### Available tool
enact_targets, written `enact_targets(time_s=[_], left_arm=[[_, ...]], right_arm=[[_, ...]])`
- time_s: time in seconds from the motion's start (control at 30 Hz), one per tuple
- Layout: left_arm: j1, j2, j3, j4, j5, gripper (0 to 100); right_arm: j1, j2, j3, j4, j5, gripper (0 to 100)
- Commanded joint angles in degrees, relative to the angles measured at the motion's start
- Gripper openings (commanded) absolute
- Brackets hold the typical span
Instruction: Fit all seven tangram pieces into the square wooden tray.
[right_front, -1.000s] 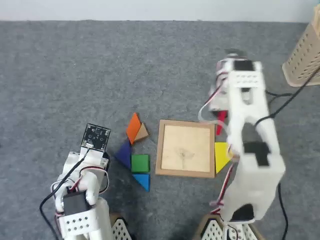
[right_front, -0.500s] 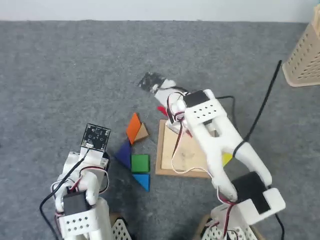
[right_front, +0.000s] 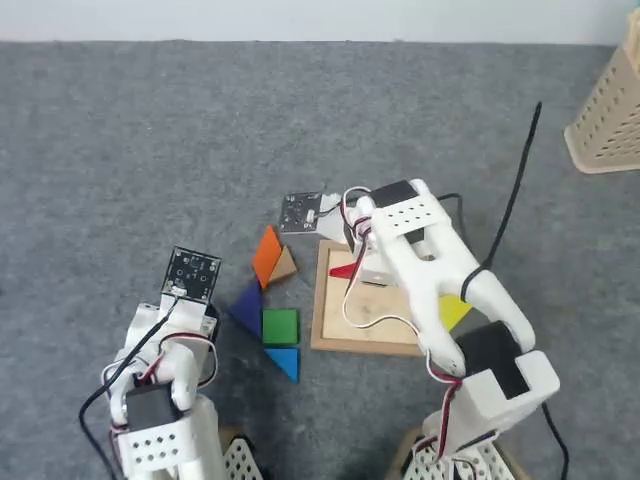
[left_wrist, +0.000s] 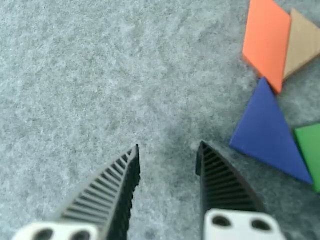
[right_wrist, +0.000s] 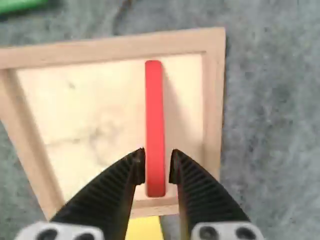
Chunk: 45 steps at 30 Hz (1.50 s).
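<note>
Right gripper (right_wrist: 156, 156): opening around red piece (right_wrist: 154, 110) edge-on, over tray (right_wrist: 216, 90).
Left gripper (left_wrist: 167, 152): spread, above bare carpet (left_wrist: 75, 60).
Seated in tray: apparently nothing lay flat yet.
Outstanding: orange (right_front: 266, 254), tan (right_front: 285, 266), navy (right_front: 247, 308), green (right_front: 280, 325), blue (right_front: 285, 361), yellow (right_front: 452, 312) pieces lay on carpet outside tray.

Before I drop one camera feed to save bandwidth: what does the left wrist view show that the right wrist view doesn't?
Left wrist view's own: the left tool, open over the carpet, with the orange piece, tan piece and blue piece lying nearby. Right wrist view's own: the right tool opening around the red piece, on edge in the tray, plus a corner of the yellow piece past the tray's rim. Shared: the carpet and a sliver of the green piece.
</note>
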Motion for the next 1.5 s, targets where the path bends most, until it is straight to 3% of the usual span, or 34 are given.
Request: enact_targets(time_s=[0.0, 0.53, 0.73, 0.83, 1.0, 1.17, 1.47], left_arm=[[-0.3, -1.1, -0.4, 0.2, -0.4, 18], [-0.3, -1.1, -0.4, 0.2, -0.4, 17], [-0.3, -1.1, -0.4, 0.2, -0.4, 17], [-0.4, -1.1, -0.4, 0.2, -0.4, 17], [-0.4, -1.1, -0.4, 0.2, -0.4, 17], [-0.4, -1.1, -0.4, 0.2, -0.4, 17], [-0.4, -1.1, -0.4, 0.2, -0.4, 17]], right_arm=[[0.7, -1.5, -1.9, 2.2, -0.2, 9.2], [-5.5, -14.6, -1.1, 12.4, -16.0, 8.7], [-5.1, -12.4, 6.6, 5.1, -16.3, 7.6], [-5.0, -10.5, 11.3, -1.5, -16.3, 0.2], [-2.4, -4.8, 12.7, -5.9, -15.8, 0.6], [1.6, 3.1, 7.6, -8.7, -15.8, 0.6], [3.3, 14.8, -9.1, -2.8, -16.3, 0.6]])
